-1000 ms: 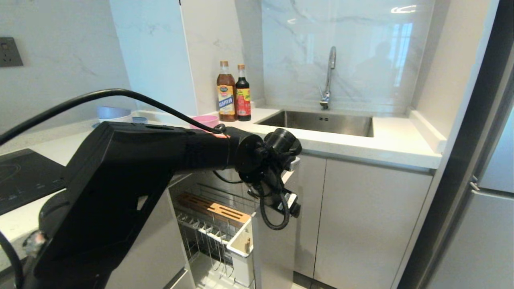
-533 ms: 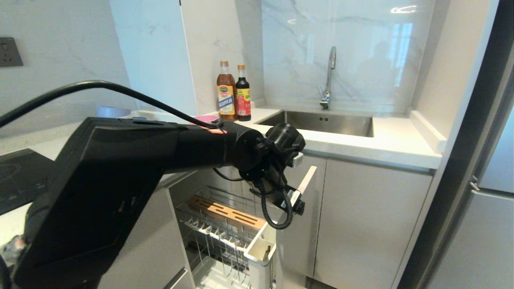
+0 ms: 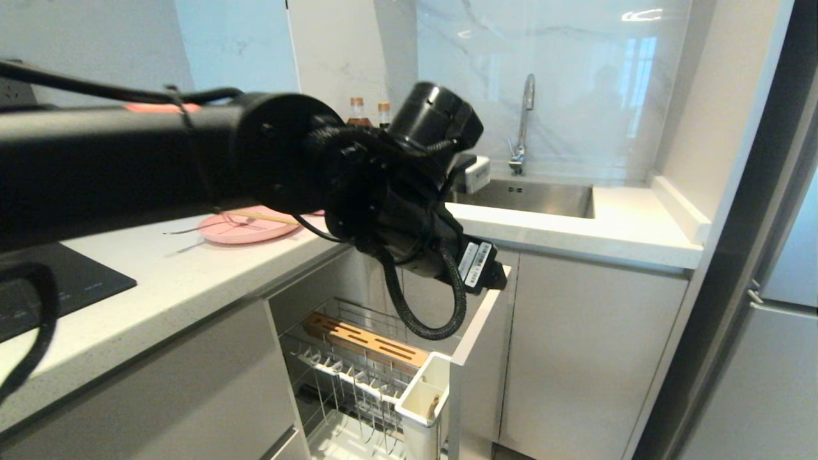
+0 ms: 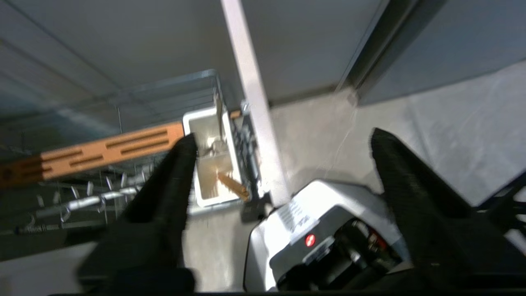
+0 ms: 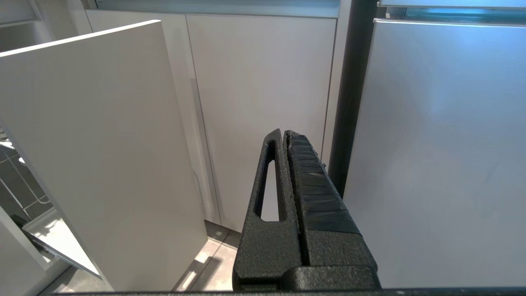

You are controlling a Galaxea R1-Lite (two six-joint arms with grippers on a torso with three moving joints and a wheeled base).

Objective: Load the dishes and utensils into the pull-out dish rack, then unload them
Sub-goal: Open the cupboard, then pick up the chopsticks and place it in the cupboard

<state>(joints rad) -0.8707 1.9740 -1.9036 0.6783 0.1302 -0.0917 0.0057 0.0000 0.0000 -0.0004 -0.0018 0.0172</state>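
The pull-out dish rack (image 3: 358, 377) stands drawn out below the counter, with its tan slotted board (image 3: 364, 342) and white caddy (image 3: 425, 391). A short brown piece leans inside the caddy (image 4: 211, 164). On the counter lies the pink plate (image 3: 246, 229) with the chopsticks (image 3: 259, 216) across it and a slim fork (image 3: 182, 231) jutting past its left rim. The bowl is hidden behind my left arm (image 3: 383, 185), which reaches over the rack. My left gripper (image 4: 283, 135) hangs open and empty, pointing down at the caddy and floor. My right gripper (image 5: 283, 133) is shut, parked low by the cabinets.
The rack's white front panel (image 3: 476, 319) juts into the aisle. Behind the arm are two sauce bottles (image 3: 358, 105), with the sink (image 3: 530, 198) and faucet (image 3: 527, 115) to the right. A black hob (image 3: 57, 287) is at left, a fridge (image 3: 767, 332) at right.
The rack slid further out of the cabinet. My left arm then lifted away from the front panel's top edge, uncovering the plate and utensils on the counter.
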